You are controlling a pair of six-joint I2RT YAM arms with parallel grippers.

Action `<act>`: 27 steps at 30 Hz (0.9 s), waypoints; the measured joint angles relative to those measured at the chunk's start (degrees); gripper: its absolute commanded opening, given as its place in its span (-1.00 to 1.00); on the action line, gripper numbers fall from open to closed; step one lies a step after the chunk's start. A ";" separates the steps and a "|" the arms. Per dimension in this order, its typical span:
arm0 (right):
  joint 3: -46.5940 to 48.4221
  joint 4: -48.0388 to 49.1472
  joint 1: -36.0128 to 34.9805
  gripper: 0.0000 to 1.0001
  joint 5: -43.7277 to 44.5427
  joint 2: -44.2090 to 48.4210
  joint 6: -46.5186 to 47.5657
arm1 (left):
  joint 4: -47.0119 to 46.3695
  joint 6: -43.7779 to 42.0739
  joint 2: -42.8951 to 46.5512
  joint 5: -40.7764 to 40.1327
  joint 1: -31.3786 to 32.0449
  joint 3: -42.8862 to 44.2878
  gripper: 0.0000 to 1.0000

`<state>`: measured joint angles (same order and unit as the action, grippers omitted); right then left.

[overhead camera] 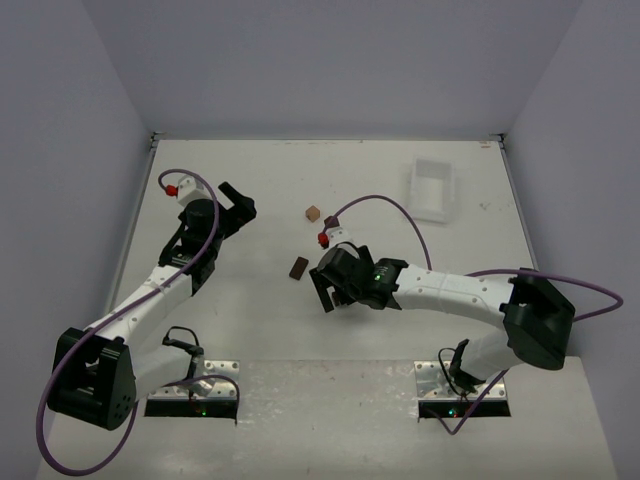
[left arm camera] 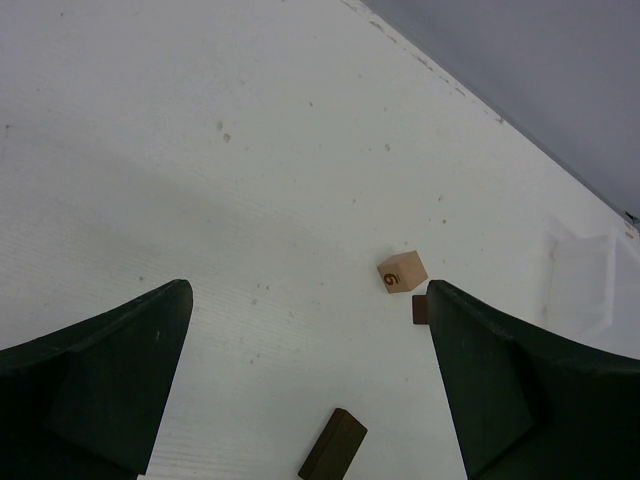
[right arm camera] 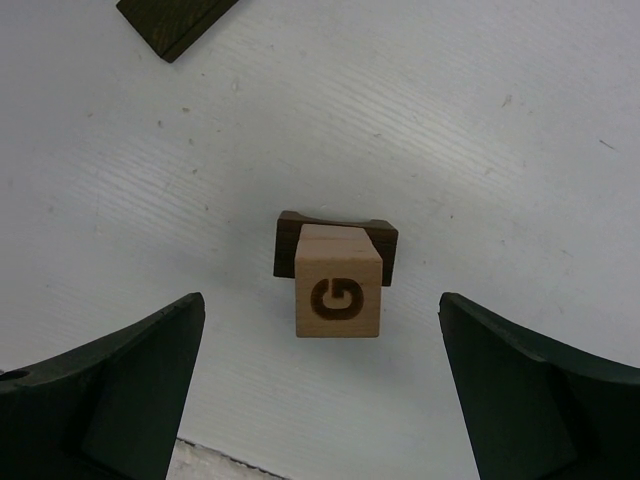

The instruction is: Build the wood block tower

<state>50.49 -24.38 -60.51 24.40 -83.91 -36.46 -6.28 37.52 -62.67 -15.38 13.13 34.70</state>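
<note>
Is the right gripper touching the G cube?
Apart. In the right wrist view the right gripper is open, and bare table shows between each finger and the G cube.

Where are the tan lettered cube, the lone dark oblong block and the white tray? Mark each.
Light tan wooden cube marked G [right arm camera: 338,295], right wrist view, lettered face.
Dark brown oblong wooden block [left arm camera: 333,445], left wrist view, top face.
White rectangular plastic tray [overhead camera: 431,210], top view, near wall.

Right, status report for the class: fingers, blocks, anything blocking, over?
Left fingers open, right fingers open, both empty. Tan G cube beside a notched dark block; second dark block lies apart. Nothing in the way; white tray aside.
</note>
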 measured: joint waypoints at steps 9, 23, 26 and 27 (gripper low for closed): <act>-0.43 2.83 0.00 0.97 -4.47 1.25 0.01 | 0.00 -0.01 0.00 0.04 0.00 0.00 1.00; -0.86 3.36 0.00 0.97 -6.49 1.84 -0.90 | 0.00 -0.01 0.00 0.17 0.00 0.00 1.00; -0.86 3.36 0.00 0.97 -6.64 1.84 -1.13 | 0.00 -0.01 0.00 0.17 0.00 0.00 1.00; -0.86 3.36 0.00 0.97 -6.64 1.84 -1.17 | 0.00 -0.02 0.00 0.18 0.00 0.00 1.00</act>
<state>49.63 -21.02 -60.51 17.76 -82.06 -37.64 -6.28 37.50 -62.67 -15.20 13.13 34.70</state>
